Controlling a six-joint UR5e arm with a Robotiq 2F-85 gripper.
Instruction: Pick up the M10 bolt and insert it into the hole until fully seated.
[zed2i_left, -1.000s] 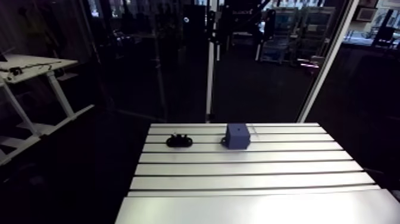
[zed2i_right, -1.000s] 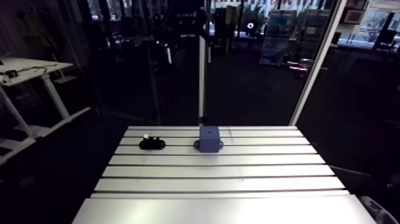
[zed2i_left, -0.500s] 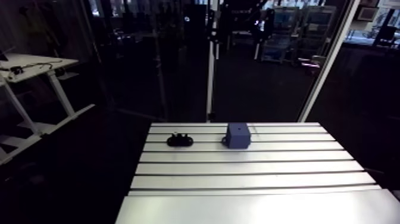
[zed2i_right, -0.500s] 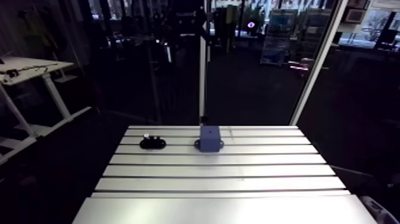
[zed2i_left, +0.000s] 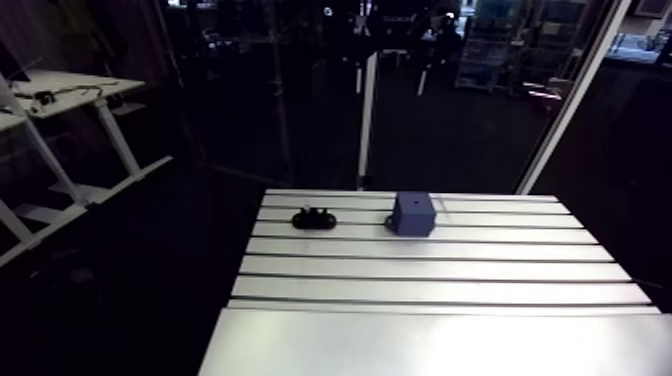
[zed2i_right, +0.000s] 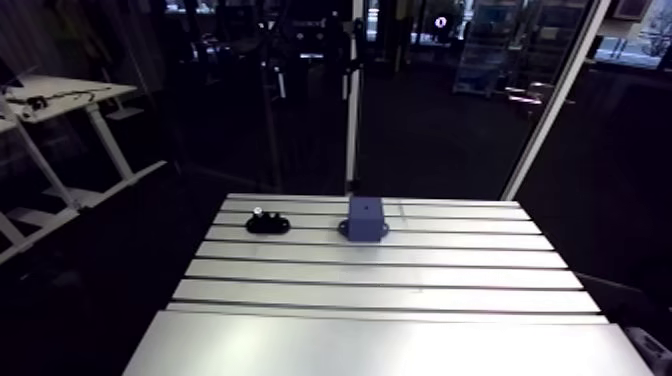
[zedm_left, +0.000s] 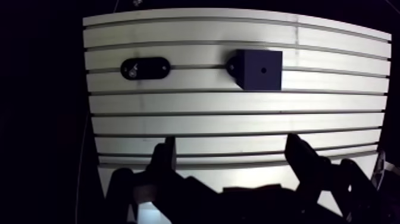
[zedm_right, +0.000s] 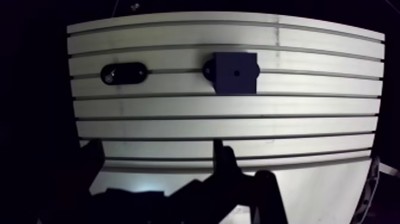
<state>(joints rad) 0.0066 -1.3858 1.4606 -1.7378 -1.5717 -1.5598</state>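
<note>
- One step appears to be in hand: the reach toward the bolt (zedm_left: 132, 70), which has not yet been picked up.
- To do it well, the claw (zedm_left: 232, 154) would likely need to cross the slotted table (zedm_left: 238, 122), centre itself over the bolt, and come straight down with one finger on each side.
- The grip is best taken high on the bolt and kept upright. A tilted bolt could jam at the hole (zedm_left: 262, 69) in the top of the blue block (zedm_left: 261, 77).
- The descent should stop short of the black holder (zedm_left: 152, 67), so that the fingertips do not strike it.
- The claw's two fingers (zedm_left: 163, 158) are spread wide apart, with only bare table showing between them.
- The bolt seems to stand upright in the holder, at the end farther from the block, and shows as a small pale glint.
- The holder lies beside the block on the same strip of table. It is near the block without touching, on the side where the block has a small mounting ear.
- The block sits ahead of the claw, roughly in line with the gap between the fingers and well apart from them.
- The bolt is also ahead of the claw and well apart from it. It lies farther to the side than the block, just outside the line of one finger.
</note>
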